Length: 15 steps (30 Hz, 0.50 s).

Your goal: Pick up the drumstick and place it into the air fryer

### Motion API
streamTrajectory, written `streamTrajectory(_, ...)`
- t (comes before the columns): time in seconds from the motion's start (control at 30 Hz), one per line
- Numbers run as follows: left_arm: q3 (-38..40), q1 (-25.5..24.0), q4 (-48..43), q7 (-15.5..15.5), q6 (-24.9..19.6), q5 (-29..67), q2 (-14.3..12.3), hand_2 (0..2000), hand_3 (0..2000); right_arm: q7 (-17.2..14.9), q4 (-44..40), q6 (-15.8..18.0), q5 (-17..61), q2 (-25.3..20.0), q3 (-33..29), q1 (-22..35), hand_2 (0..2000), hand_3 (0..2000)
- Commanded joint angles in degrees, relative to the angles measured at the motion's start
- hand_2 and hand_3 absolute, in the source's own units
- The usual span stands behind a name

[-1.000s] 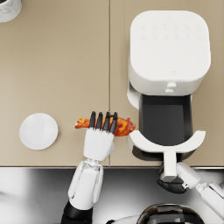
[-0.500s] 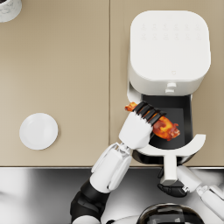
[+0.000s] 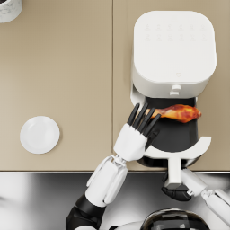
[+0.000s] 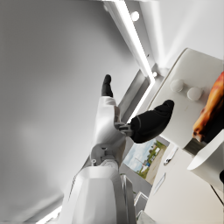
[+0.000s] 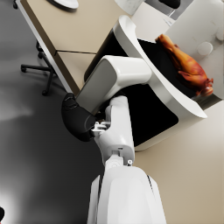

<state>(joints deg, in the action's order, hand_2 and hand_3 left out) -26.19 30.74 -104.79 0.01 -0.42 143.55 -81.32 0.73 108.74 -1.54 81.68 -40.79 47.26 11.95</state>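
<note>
Inside the air fryer's drawer (image 3: 179,155), your spread, empty left hand (image 3: 136,134) leaves the greasy, slippery drumstick (image 3: 179,113); draw that hand back and push the drawer in.

A tan table (image 3: 67,81) fills most of the head view, with a vertical seam just left of centre. A white air fryer (image 3: 173,49) stands at upper right. A white plate (image 3: 39,134) lies at lower left. A white container (image 3: 9,9), partly cropped, occupies the upper-left corner.

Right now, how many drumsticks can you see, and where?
1. The drumstick lies in the air fryer's open black drawer, toward its back, just beyond the left hand's fingers. No others show.
</note>
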Motion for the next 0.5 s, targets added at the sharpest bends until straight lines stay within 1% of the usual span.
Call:
streamTrajectory(0.03,10.8,-7.1,-8.1,0.0,0.1,0.0,5.6,0,0,0.1,1.3,0.1,0.0,-15.7,2.8,1.1,2000,2000)
streamTrajectory(0.07,14.3,-9.3,-9.4,0.0,0.2,0.0,6.4,0,0,0.1,0.2,0.2,0.0,-15.8,2.8,2.3,2000,2000)
streamTrajectory(0.13,20.1,-13.2,-10.9,0.0,0.3,0.0,7.1,0,0,0.1,-1.8,0.6,0.0,-16.1,2.6,5.2,2000,2000)
streamTrajectory(0.17,22.8,-15.1,-11.0,0.0,0.3,0.0,7.0,0,0,0.2,-2.9,0.9,0.0,-16.3,2.5,6.9,2000,2000)
streamTrajectory(0.23,25.9,-17.2,-10.5,0.0,0.4,0.0,6.6,0,0,0.4,-4.9,1.7,0.0,-17.4,2.5,9.5,2000,2000)
streamTrajectory(0.33,28.6,-19.4,-10.7,0.0,0.4,0.0,6.5,0,0,0.4,-7.5,2.8,0.0,-19.1,2.6,11.5,2000,2000)
streamTrajectory(0.5,29.1,-21.5,-11.5,0.0,0.4,0.0,6.4,0,0,0.7,-14.3,4.2,0.1,-21.9,2.6,16.4,2000,2000)
